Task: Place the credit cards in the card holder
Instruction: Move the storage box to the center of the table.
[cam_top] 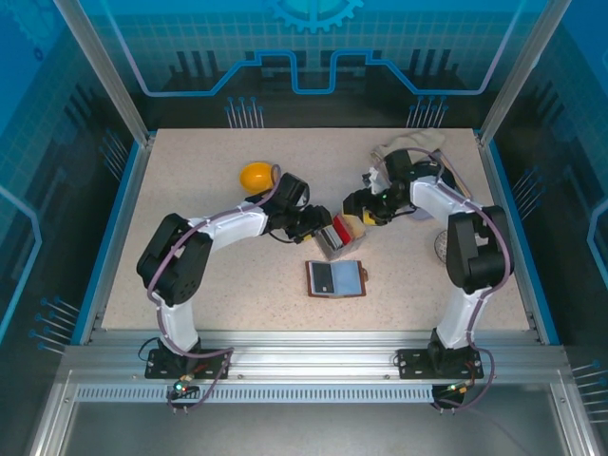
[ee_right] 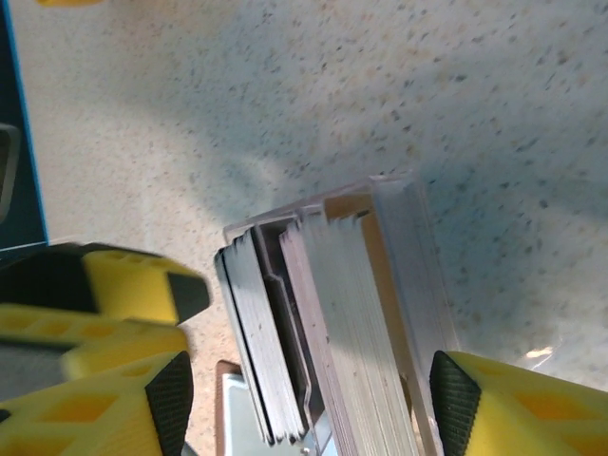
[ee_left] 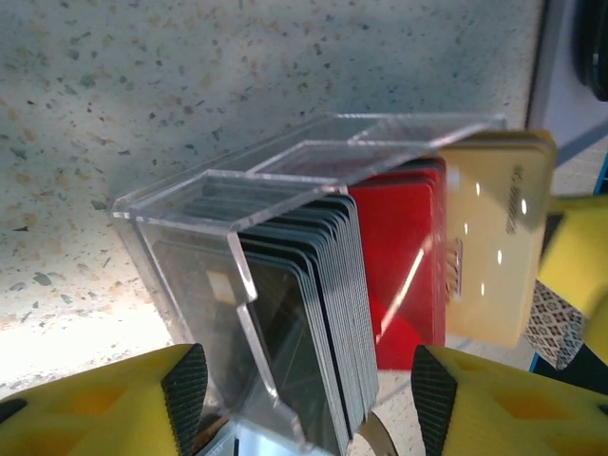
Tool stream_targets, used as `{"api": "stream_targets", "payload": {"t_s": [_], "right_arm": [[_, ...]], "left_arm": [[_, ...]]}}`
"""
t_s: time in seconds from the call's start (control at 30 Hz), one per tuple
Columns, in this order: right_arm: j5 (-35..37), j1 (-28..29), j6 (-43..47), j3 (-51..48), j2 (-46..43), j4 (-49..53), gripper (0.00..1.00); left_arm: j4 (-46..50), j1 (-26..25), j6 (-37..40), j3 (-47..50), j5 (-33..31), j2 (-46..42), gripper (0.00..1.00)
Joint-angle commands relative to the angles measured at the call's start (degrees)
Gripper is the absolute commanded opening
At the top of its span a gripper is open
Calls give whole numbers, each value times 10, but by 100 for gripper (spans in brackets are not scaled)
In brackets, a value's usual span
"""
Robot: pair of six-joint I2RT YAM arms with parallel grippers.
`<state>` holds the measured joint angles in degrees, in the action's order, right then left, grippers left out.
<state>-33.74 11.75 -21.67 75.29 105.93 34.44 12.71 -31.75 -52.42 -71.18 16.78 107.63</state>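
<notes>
Task looked under way: credit cards (cam_top: 336, 236) stood packed in the clear tray (ee_left: 180, 237) mid-frame, card holder (cam_top: 335, 278) lay open just below, left claw (ee_left: 309, 389) and right claw (ee_right: 309, 399) released, straddling the tray.

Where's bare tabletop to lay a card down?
Bare table left of the open card holder and right of it toward the right arm. Crowded around the clear card box, between left gripper and right gripper.
</notes>
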Motion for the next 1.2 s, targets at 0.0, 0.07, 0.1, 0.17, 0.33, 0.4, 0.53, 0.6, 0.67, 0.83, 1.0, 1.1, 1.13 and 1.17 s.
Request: {"api": "stream_targets", "payload": {"t_s": [0.0, 0.07, 0.1, 0.17, 0.33, 0.4, 0.53, 0.6, 0.67, 0.83, 1.0, 1.1, 1.13, 1.17], "right_arm": [[-2, 9, -7, 1, -34, 14, 66], [94, 10, 11, 19, -42, 56, 66], [131, 11, 18, 28, -47, 72, 66], [182, 15, 36, 41, -62, 87, 65], [263, 41, 80, 77, -68, 132, 61], [274, 48, 84, 80, -66, 137, 60], [275, 59, 87, 83, -62, 139, 59], [277, 64, 91, 86, -60, 140, 59], [277, 67, 93, 89, -59, 142, 59], [300, 80, 107, 97, -45, 153, 59], [320, 94, 115, 109, -33, 168, 59], [335, 102, 124, 118, -26, 177, 59], [343, 105, 127, 121, -25, 181, 59], [356, 110, 132, 124, -22, 185, 59]], "left_arm": [[40, 5, -10, -28, -2, 13, 61], [40, 5, -12, -26, -7, 8, 60], [37, 5, -13, -23, -9, 5, 59], [30, 5, -15, -15, -13, -4, 59], [15, 5, -28, 18, -31, -22, 50], [6, 6, -35, 28, -28, -21, 45], [3, 6, -43, 26, -24, -10, 38], [5, 6, -44, 23, -26, -5, 35], [9, 6, -43, 18, -27, 1, 35], [27, 5, -38, -5, -27, 26, 34], [26, 6, -35, -6, -24, 40, 33], [22, 5, -33, -8, -21, 47, 35], [27, 6, -31, -10, -23, 49, 35], [29, 6, -30, -11, -23, 53, 35]]}}
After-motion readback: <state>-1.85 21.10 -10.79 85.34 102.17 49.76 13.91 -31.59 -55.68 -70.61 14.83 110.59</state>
